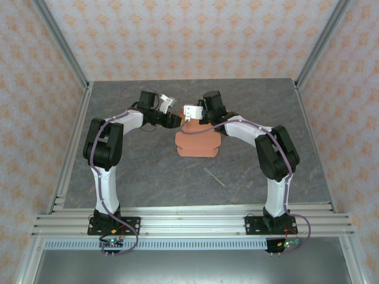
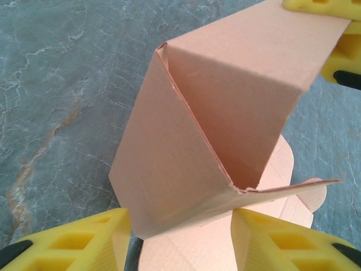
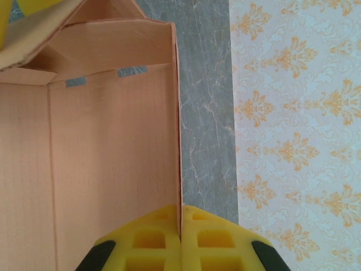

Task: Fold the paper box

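Now right gripper (image 3: 180,217) pinches one paper box (image 1: 198,142) edge; left gripper (image 2: 180,223) straddles it, spread.

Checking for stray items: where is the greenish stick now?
In the top view, the thin greenish stick lies on the table, just on the near side of the paper box, right of centre, apart from it.

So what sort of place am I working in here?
Looks like a purpose-built robot test cell, probably in a lab: a grey stone-pattern tabletop, aluminium frame rails around it, and orange-patterned wall panels closing in three sides.
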Controlling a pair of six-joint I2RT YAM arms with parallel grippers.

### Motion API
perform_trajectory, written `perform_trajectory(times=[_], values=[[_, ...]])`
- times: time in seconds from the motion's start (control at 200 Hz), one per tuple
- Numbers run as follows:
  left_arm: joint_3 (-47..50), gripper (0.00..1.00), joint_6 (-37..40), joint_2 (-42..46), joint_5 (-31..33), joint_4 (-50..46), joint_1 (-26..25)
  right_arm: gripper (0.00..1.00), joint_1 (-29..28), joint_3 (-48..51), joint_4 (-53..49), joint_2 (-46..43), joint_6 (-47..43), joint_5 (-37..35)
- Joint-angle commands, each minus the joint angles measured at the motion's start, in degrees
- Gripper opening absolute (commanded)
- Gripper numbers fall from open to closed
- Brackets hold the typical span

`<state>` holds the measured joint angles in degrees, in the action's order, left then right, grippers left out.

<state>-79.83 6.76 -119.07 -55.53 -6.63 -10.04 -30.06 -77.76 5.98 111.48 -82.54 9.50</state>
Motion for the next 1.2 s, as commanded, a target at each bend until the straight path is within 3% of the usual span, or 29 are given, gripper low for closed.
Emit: perform_trajectory(times=[0.0, 0.525, 1.191], values=[[-0.30, 0.51, 1.71, -0.18, -0.75, 0.58, -0.35, 0.00, -0.08, -1.65, -1.02, 0.86, 0.63, 1.48], [0.60, 0.57, -2.52, -1.08, -2.33, 11.61, -0.94, 0.00, -0.29, -1.79, -3.17, -0.19, 2.30, 3.01], [5.52, 0.59, -6.53, 1.03, 11.83, 20.11, -2.65, 0.00, -1.53, 1.71, 1.49, 1.14, -3.92, -3.31]])
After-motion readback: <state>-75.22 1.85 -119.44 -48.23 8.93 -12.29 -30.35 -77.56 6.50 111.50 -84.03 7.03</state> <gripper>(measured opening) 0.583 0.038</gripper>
